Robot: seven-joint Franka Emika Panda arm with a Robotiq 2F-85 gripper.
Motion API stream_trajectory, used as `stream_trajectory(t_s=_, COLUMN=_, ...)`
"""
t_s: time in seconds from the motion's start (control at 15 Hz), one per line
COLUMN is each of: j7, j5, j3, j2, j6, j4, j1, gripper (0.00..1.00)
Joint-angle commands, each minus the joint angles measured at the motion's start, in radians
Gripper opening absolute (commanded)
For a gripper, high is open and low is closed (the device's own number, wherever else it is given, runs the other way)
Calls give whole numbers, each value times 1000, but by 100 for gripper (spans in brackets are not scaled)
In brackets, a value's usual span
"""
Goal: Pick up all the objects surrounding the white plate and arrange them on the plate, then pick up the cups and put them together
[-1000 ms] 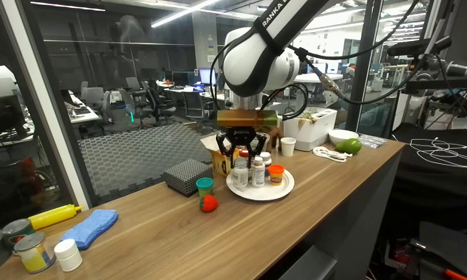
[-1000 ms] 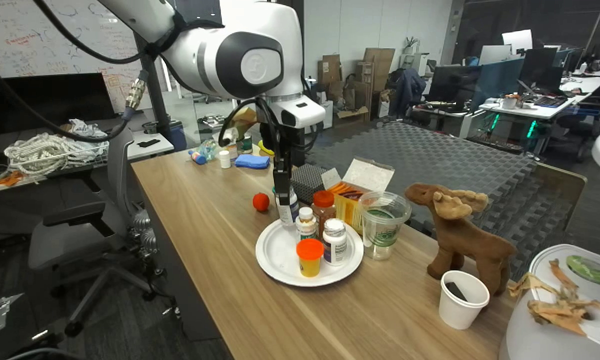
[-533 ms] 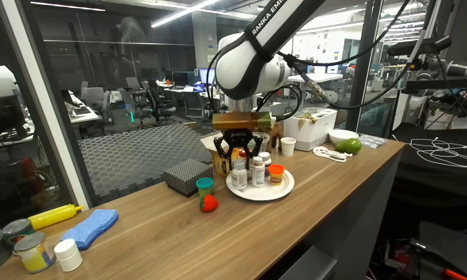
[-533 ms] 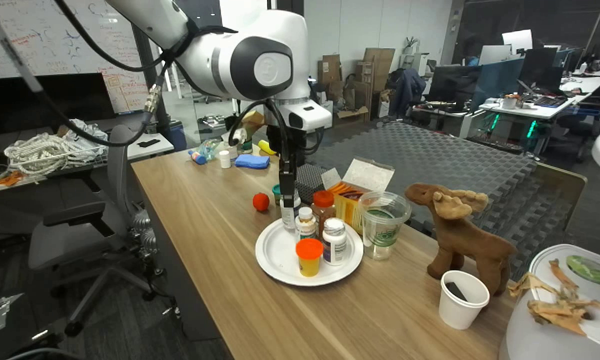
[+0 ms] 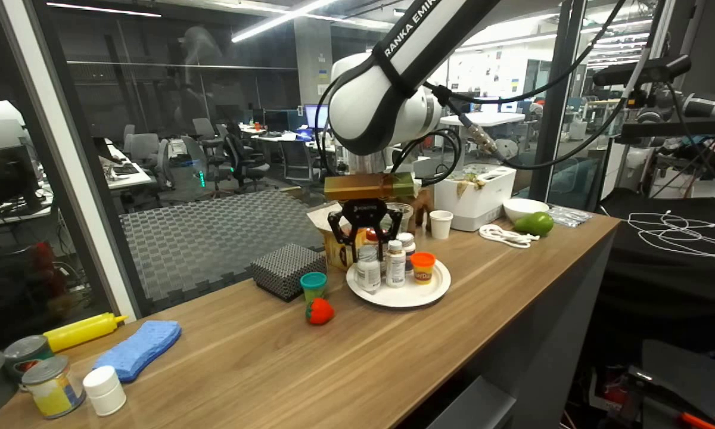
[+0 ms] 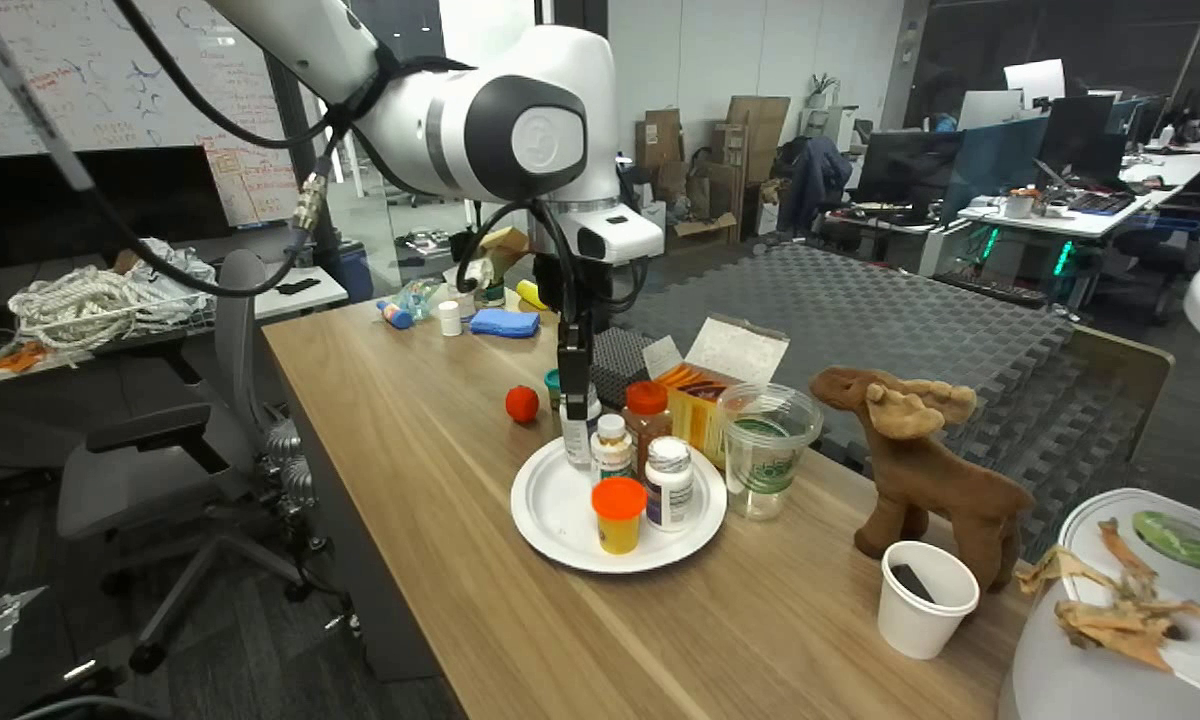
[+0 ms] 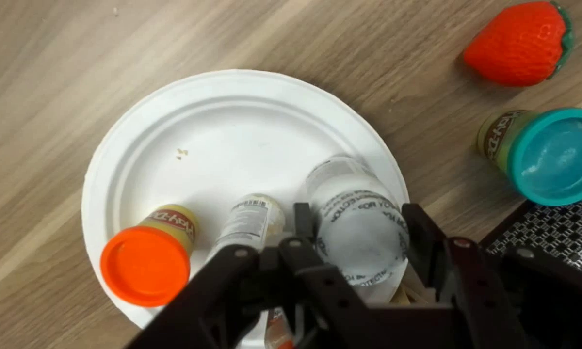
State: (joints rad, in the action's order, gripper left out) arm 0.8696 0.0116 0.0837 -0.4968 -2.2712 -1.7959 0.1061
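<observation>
Shows, in the wrist view alone, lettering circling the top of the white bottle (image 7: 361, 237). Reveals, in an exterior view only, a dark piece (image 6: 911, 582) inside the paper cup (image 6: 913, 628). As to that bottle: clasped in the gripper (image 5: 367, 257), nearly upright, inside the rim of the white plate (image 7: 233, 140) (contact beneath unclear), pale-labelled.
</observation>
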Motion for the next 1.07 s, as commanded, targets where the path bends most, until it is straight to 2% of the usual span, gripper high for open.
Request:
stream_trajectory(t_s=0.0, j7=22, j5=8, j3=12, j2=-24, j6=15, j4=8, j1=7, gripper=24)
stream_trajectory(t_s=0.2, j7=9, j5=-4, j3=10, j2=-28, j6=-1, j4=2, j1=-2, gripper=24)
stream_trajectory(t_s=0.27, j7=4, j5=-7, j3=8, j2=-25, j6=-9, j4=-1, j1=-4, gripper=32)
stream_trajectory(t_s=0.33, j7=-1, j5=-11, j3=5, j2=-21, j6=-18, j4=-4, j1=-6, gripper=74)
stream_trajectory(t_s=0.47, j7=-4, j5=-10, j3=3, j2=-3, j6=-29, j4=-17, j1=-3, gripper=75)
stream_trajectory(t_s=0.67, j7=28, j5=13, j3=11, j2=44, j6=-57, j4=-55, j1=21, gripper=96)
stream_trajectory(t_s=0.73, j7=39, j5=22, j3=14, j2=62, j6=-68, j4=-67, j1=32, gripper=100)
stream_trajectory(t_s=1.0, j7=25, j5=81, j3=1, j2=96, j6=-63, j4=-48, j1=75, gripper=100)
